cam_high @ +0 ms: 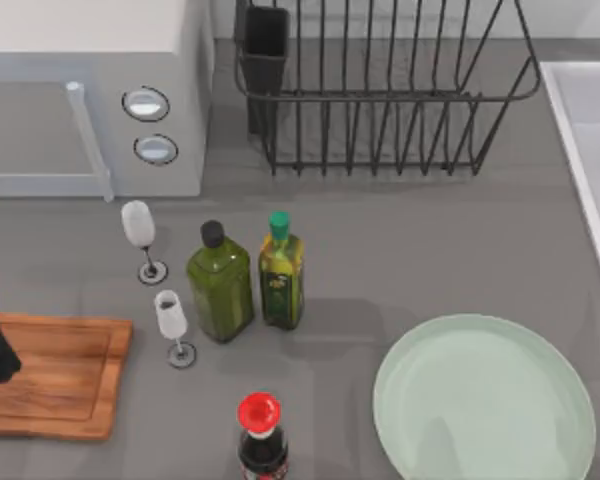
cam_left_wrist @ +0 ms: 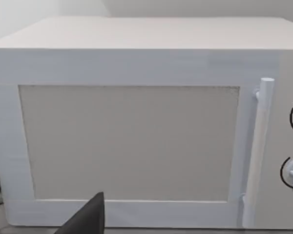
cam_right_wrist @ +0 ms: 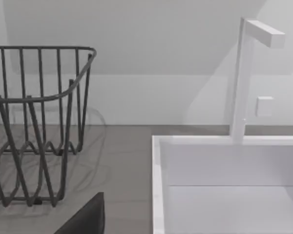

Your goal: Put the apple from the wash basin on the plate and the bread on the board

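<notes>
One pale mint plate (cam_high: 485, 398), brown grained board (cam_high: 50, 375); end effector states can't tell.

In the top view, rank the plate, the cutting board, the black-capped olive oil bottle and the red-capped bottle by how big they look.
1. plate
2. cutting board, cut off by the frame's left edge
3. black-capped olive oil bottle
4. red-capped bottle, cut off by the frame's bottom edge, so unsure
</notes>
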